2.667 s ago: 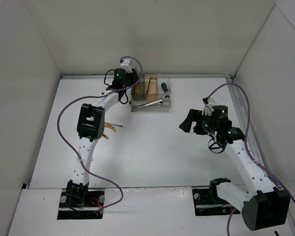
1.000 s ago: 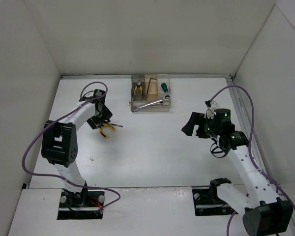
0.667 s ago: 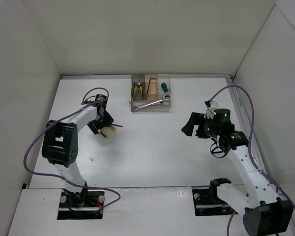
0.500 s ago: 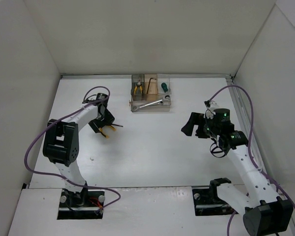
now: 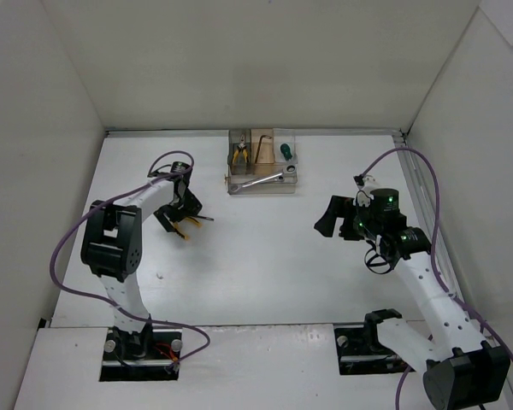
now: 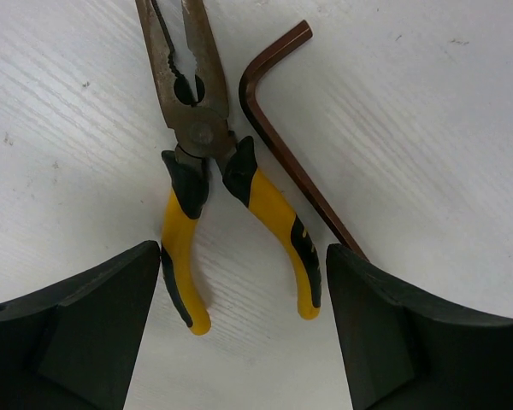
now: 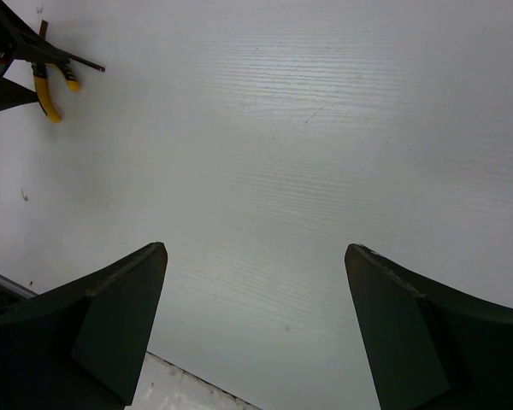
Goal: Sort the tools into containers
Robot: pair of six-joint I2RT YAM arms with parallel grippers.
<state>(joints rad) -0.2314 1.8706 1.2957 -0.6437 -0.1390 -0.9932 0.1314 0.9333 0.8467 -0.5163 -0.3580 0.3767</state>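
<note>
Yellow-handled pliers [image 6: 207, 162] lie flat on the white table beside a brown L-shaped hex key [image 6: 284, 141]. My left gripper [image 6: 242, 253] hovers open just over the handle ends, one finger outside each handle, holding nothing. From above, that gripper [image 5: 179, 219] sits over the pliers [image 5: 189, 225] left of centre. The clear containers box [image 5: 291, 178] at the back holds another pair of yellow pliers [image 5: 239, 154], a hex key [image 5: 262, 147], a green-handled screwdriver [image 5: 284, 151] and a silver wrench [image 5: 262, 180] in its front tray. My right gripper [image 7: 256, 249] is open above bare table.
White walls enclose the table on three sides. Purple cables [image 5: 419, 171] loop from both arms. The right wrist view shows the pliers [image 7: 50, 88] far off at its upper left.
The left arm's elbow has swung left and its gripper has settled closer over the pliers, jaws a little wider. The right arm has not moved.
</note>
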